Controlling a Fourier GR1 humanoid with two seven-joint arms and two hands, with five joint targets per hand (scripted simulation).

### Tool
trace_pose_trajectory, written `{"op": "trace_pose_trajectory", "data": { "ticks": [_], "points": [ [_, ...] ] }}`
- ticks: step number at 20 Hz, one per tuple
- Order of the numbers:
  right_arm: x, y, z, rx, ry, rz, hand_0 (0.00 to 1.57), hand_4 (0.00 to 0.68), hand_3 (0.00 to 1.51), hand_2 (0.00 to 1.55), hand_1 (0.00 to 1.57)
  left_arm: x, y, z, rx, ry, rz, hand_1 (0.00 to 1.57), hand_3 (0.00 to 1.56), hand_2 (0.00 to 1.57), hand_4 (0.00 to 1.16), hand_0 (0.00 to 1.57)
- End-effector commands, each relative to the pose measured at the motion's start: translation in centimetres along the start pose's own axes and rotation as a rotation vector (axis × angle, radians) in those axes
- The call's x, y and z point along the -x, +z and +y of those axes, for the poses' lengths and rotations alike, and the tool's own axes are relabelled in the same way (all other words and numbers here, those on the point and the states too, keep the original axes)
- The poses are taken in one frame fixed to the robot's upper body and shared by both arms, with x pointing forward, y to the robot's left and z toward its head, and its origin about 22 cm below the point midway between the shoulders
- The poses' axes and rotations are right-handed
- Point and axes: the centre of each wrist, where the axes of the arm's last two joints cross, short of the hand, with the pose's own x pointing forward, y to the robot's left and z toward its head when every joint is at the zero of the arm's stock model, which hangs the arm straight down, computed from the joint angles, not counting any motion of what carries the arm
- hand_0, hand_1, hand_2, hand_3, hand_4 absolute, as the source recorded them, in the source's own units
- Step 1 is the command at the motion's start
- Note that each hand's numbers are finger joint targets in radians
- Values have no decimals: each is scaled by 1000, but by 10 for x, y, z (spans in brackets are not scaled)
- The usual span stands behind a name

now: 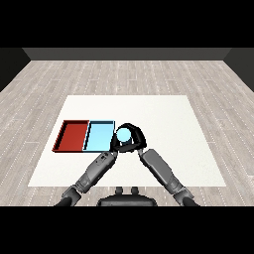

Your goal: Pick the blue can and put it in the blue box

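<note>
Head view: blue can [123,134] enclosed by right hand [135,139] fingers.

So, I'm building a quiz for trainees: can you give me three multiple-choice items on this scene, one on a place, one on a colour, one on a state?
1. Where is the blue can?
A. just right of the light blue tray
B. inside the red tray
C. at the table's far edge

2. Which tray lies further left?
A. light blue
B. red
C. green

3. How is the right hand?
A. flat on the table
B. curled round the can
C. resting in a tray

Answers: 1 A, the can shows beside that tray's right rim; 2 B, red lies on the left; 3 B, its fingers wrap the can.
</note>
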Motion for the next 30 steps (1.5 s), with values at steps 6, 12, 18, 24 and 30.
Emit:
{"op": "trace_pose_trajectory", "data": {
  "ticks": [6,12,18,24,30],
  "points": [
    [-12,1,15,-3,8,15,0,0,0,0,0,-3,-4,-8,-52,40,-98,1571,1468,1552,1044,1571],
    [-5,-6,-33,99,53,-22,0,0,0,0,0,4,-14,10,-61,-44,-139,1571,1470,1571,1144,1571],
    [-14,-6,-39,75,-40,-57,0,0,0,0,0,8,-9,13,-63,-78,-123,1571,1486,1571,1145,1571],
    [-29,59,-86,82,-23,-116,0,0,0,0,0,20,-17,46,-143,-150,-119,1571,1472,1571,1128,1571],
    [-66,68,-107,199,-30,-178,0,0,0,0,0,12,-38,110,-285,-266,-68,1571,1486,1565,1138,1571]
  ]
}}
